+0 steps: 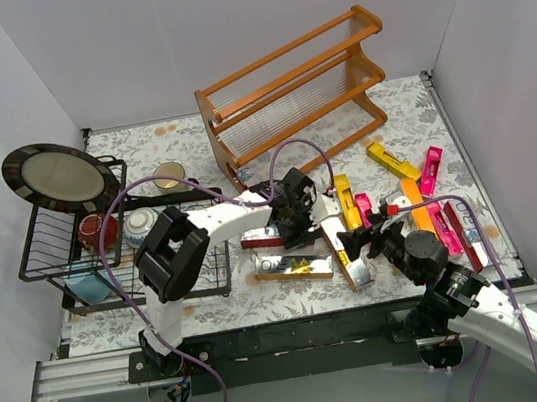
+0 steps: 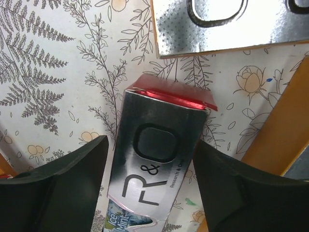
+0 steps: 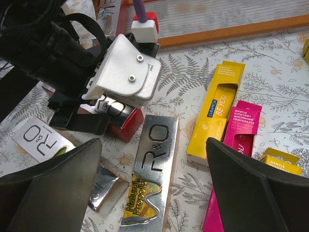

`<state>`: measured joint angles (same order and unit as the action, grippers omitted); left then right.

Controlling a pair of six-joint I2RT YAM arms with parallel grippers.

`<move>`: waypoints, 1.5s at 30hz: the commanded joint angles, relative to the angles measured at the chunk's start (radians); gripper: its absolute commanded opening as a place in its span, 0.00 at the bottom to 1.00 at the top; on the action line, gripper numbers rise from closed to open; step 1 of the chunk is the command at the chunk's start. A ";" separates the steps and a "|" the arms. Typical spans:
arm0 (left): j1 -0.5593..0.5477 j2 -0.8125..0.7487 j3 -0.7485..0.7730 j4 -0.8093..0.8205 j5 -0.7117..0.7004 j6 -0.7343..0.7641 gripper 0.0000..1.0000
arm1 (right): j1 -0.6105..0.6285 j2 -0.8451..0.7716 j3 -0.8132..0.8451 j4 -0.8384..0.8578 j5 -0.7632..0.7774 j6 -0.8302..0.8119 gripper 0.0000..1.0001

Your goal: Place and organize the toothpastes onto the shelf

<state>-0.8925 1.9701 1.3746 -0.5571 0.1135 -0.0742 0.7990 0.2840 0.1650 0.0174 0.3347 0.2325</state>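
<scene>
A silver toothpaste box [image 2: 149,179] with a red end is laid flat on the table [image 2: 48,72], right between the fingers of the left gripper [image 2: 152,143]; its long side is lined up with the fingers; a real squeeze cannot be told; the right gripper [image 3: 153,145] is spread wide, nothing held; a silver and red box is seen on the shelf [image 1: 222,142] just beyond; a plate [image 1: 58,177] is kept in the black rack [image 1: 43,245].
</scene>
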 commanded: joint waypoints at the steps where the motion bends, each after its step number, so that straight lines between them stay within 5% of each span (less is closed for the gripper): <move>1: -0.003 -0.005 0.038 -0.021 -0.017 -0.058 0.66 | 0.003 -0.005 -0.004 0.041 -0.002 -0.009 0.97; 21: -0.002 -0.030 0.312 -0.096 -0.333 -0.657 0.20 | 0.003 0.067 0.022 0.085 -0.091 -0.001 0.96; 31: 0.012 -0.045 0.379 -0.170 -0.357 -1.048 0.09 | 0.038 0.190 0.068 0.150 -0.122 0.014 0.96; 38: 0.041 -0.079 0.348 -0.144 -0.357 -1.315 0.06 | 0.164 0.271 0.097 0.184 0.036 -0.019 0.97; 45: 0.050 -0.109 0.320 -0.156 -0.440 -1.478 0.04 | 0.525 0.450 0.157 0.292 0.531 -0.151 0.98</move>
<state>-0.8501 1.9518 1.6943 -0.7090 -0.2539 -1.4143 1.1435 0.6491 0.2401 0.1764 0.5198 0.1841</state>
